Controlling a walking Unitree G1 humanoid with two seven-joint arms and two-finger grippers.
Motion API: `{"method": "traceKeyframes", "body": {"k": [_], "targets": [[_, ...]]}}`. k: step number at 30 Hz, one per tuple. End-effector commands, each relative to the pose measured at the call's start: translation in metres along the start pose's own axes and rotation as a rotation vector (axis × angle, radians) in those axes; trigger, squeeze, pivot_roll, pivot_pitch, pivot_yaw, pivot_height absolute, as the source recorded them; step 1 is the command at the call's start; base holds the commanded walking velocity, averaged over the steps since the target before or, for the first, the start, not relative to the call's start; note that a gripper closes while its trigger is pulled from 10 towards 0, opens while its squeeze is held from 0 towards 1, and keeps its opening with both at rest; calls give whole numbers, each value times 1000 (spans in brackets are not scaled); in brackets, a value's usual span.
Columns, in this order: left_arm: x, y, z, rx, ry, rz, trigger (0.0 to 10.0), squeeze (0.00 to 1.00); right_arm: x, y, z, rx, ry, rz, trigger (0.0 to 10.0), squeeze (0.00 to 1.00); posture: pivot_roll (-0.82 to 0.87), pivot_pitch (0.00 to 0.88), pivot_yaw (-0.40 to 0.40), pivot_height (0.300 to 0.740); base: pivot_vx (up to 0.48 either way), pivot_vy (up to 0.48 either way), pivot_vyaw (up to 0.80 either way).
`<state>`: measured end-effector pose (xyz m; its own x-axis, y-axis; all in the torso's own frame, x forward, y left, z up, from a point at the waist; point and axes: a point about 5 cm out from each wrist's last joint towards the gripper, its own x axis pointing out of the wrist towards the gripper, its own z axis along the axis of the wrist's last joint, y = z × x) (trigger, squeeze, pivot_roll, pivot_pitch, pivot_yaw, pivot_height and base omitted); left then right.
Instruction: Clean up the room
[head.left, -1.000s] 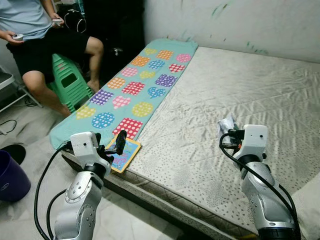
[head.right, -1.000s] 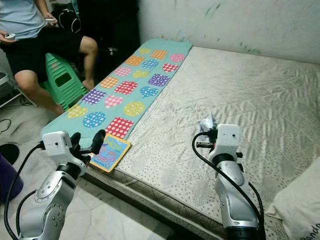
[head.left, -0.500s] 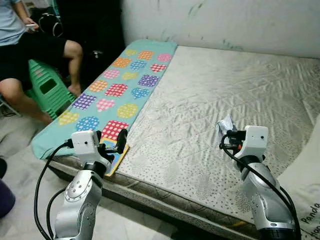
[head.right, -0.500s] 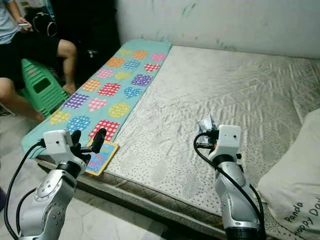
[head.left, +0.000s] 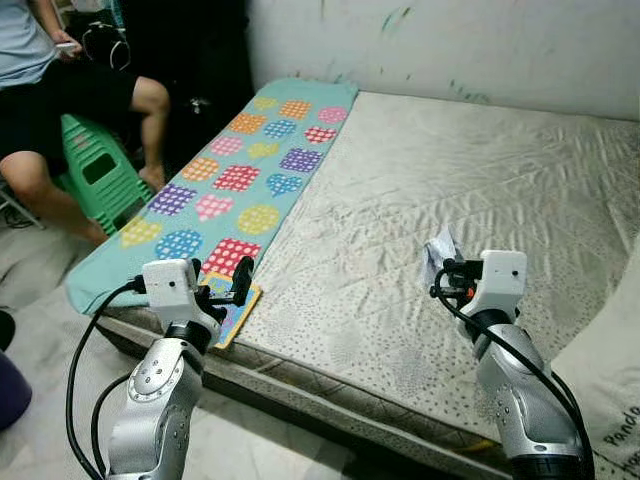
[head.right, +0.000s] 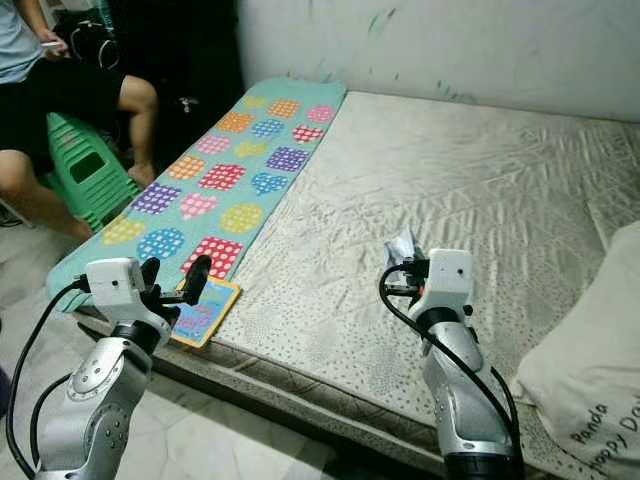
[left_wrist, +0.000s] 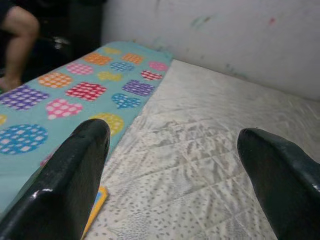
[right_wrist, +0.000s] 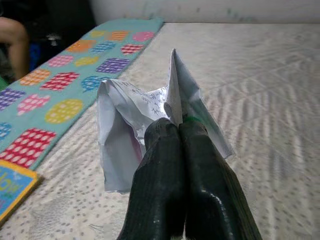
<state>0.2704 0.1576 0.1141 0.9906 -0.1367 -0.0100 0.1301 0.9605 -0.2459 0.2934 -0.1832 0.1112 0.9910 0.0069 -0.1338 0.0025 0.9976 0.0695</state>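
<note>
My right gripper (right_wrist: 172, 125) is shut on a crumpled white paper (right_wrist: 135, 120) with writing on it, held above the middle of the mattress (head.left: 480, 180); the paper (head.left: 438, 250) sticks up past the wrist. My left gripper (head.left: 222, 287) is open and holds nothing, hovering over the near left corner of the bed. Just beneath it a colourful picture book (head.right: 205, 310) lies flat at the mattress edge. A teal mat (head.left: 240, 175) with spotted shapes runs along the bed's left side.
A person (head.left: 50, 90) sits on a green plastic stool (head.left: 95, 175) to the left, holding a device. A white pillow (head.right: 590, 370) lies at the near right corner. A painted wall (head.left: 450, 40) backs the bed. Grey floor (head.left: 40, 270) lies left.
The camera has swung right and then back a little, so the scene shifted. Both grippers keep their poses, and the right one still holds the paper.
</note>
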Motion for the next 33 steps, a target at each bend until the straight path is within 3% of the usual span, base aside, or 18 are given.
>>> {"method": "traceKeyframes", "body": {"k": [1,13,33], "targets": [[1,1,2,34,-6,-4,10000,0,1,2,4,8,-13,7,10000,0,-85,17,81,740,0,0,-800],[2,1,1,27,-4,-5,10000,0,3,0,2,13,-2,0,10000,0,-83,2,77,740,0,0,-108],[8,1,5,-34,-27,-1,10000,0,9,2,2,18,-2,7,10000,0,-82,0,71,740,0,0,-619]]}}
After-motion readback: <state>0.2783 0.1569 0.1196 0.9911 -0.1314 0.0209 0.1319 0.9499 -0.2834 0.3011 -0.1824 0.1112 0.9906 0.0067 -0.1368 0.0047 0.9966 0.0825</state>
